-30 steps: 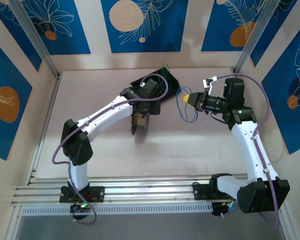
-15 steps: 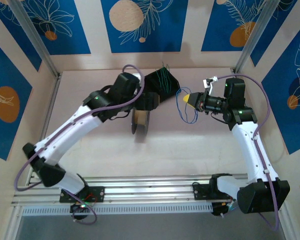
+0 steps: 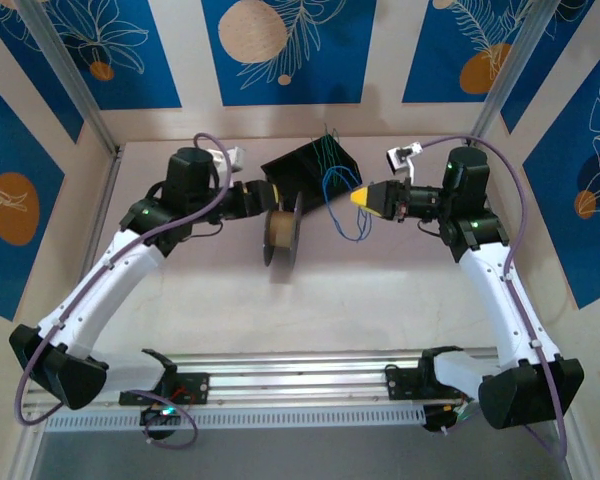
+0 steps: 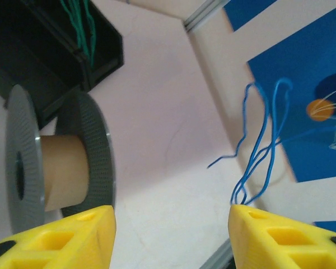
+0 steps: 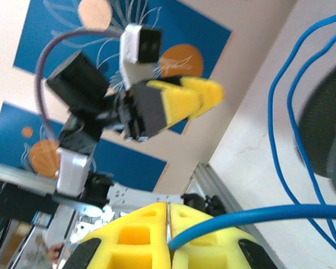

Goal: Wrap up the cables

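Loops of blue cable (image 3: 344,205) hang from my right gripper (image 3: 360,197), which is shut on one end; the pinched strand (image 5: 252,216) runs out from between the closed yellow fingertips of that gripper (image 5: 169,208). The same blue cable (image 4: 262,147) dangles to the right in the left wrist view. Green cables (image 3: 327,150) stick out of a black bin (image 3: 302,168). A grey spool (image 3: 280,236) with a cardboard core stands between the arms. My left gripper (image 3: 270,194) hovers just left of the spool; it (image 4: 171,216) is open with nothing between its fingers.
The spool (image 4: 56,168) stands on edge right in front of the black bin (image 4: 56,50). Patterned blue walls close the table on three sides. An aluminium rail (image 3: 300,385) runs along the near edge by the arm bases.
My left arm has swung out to the left and drawn its gripper back off the spool to its left side. My right gripper has shifted left toward the spool, carrying the blue cable.
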Available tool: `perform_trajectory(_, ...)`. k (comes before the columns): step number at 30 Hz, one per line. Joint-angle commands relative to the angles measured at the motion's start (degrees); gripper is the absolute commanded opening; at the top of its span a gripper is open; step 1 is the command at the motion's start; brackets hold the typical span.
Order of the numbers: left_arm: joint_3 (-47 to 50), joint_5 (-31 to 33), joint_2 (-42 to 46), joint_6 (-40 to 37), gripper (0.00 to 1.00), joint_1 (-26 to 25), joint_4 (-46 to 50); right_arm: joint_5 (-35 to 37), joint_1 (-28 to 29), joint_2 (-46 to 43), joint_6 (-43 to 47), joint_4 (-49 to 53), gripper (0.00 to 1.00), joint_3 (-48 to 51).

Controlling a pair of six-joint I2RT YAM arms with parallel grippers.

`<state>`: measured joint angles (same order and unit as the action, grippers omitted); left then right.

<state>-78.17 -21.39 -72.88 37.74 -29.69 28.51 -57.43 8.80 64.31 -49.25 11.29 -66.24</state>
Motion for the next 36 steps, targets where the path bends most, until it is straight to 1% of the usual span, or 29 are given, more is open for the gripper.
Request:
perform_trajectory(1,0.22,-9.57,0.2,2.49,0.55,1.36,-6.3,-4.6,3.8,0.52,0.44,-2.85,0.0,-4.56)
perform_trajectory(2,0.06,-10.06,-0.62,2.46,0.55,1.6,-6.61,-4.79,4.77,0.98,0.77,-2.79,0.0,-5.35)
perform_trajectory(5,-0.54,-13.76,-3.74,3.6,0.64,1.66,-9.64,-5.46,7.57,2.72,2.48,-2.12,0.0,-7.44)
perform_trajectory(7,-2.45,-16.39,-6.51,4.74,0.65,1.66,-9.99,-5.63,9.12,3.72,5.09,-0.21,0.0,-8.84)
perform_trajectory(10,-3.04,-18.19,-7.71,6.65,0.66,1.75,-12.74,-5.83,10.99,4.88,8.93,3.06,0.0,-10.64)
perform_trajectory(15,-2.16,-21.28,-8.63,10.68,0.66,1.76,-17.47,-5.5,12.37,6.06,11.28,4.76,0.0,-11.53)
perform_trajectory(20,1.81,-23.8,-8.59,15.6,0.6,1.74,-24.88,-5.18,12.84,6.93,11.64,5.57,0.0,-12.23)
perform_trajectory(24,5.71,-26.73,-9.03,22.16,0.49,1.7,-34.61,-4.65,13.06,6.97,11.4,5.5,0.0,-12.28)
perform_trajectory(27,7.7,-26.66,-8.9,24.48,0.42,1.57,-38.0,-4.03,12.83,7.1,10.57,5.05,0.0,-12.32)
perform_trajectory(31,8.54,-23.99,-8.76,22.58,0.41,1.43,-36.25,-3.67,12.89,7.35,7.3,2.45,0.0,-11.58)
perform_trajectory(36,10.14,-23.65,-10.7,25.72,0.4,-0.12,-43.88,-3.13,12.99,8.14,0.74,-3.19,0.0,-9.97)
